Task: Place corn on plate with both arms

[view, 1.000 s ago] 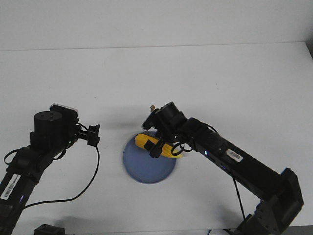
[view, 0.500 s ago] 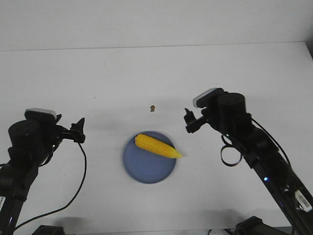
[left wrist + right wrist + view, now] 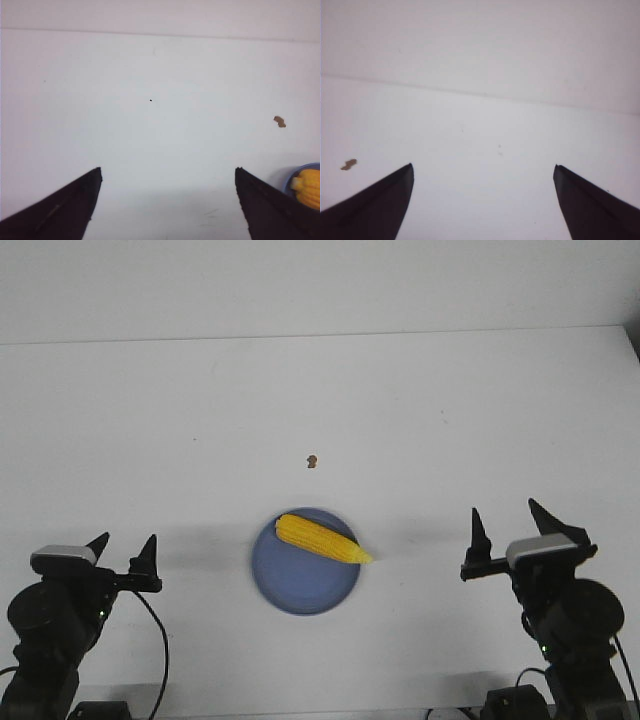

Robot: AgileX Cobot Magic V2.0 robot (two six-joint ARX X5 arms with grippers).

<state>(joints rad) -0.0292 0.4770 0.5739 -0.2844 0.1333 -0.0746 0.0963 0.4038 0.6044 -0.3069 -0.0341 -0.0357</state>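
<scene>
Two black grippers sit at the near corners of the white table (image 3: 420, 420), both with fingers spread apart and holding nothing: the left gripper (image 3: 124, 552) at the near left, the right gripper (image 3: 508, 525) at the near right. Between them, well apart from either, the periwinkle-blue plate (image 3: 300, 585) rests flat on the tabletop. On it lies the yellow corn (image 3: 320, 538), set on a slant across the plate's far half, its blunt end toward the left arm and its pointed tip reaching just past the rim on the side of the right arm. Nothing else is on the plate. Farther back, beyond the plate and clear of it, a small brown speck (image 3: 311, 460) sits alone on the table. From the left wrist camera the plate's edge and the cob's blunt end (image 3: 308, 186) show just beside one dark fingertip (image 3: 265, 210), with the speck farther off. From the right wrist camera only the speck and bare table show beyond the parted fingertips (image 3: 375, 207). No label or writing can be read anywhere
</scene>
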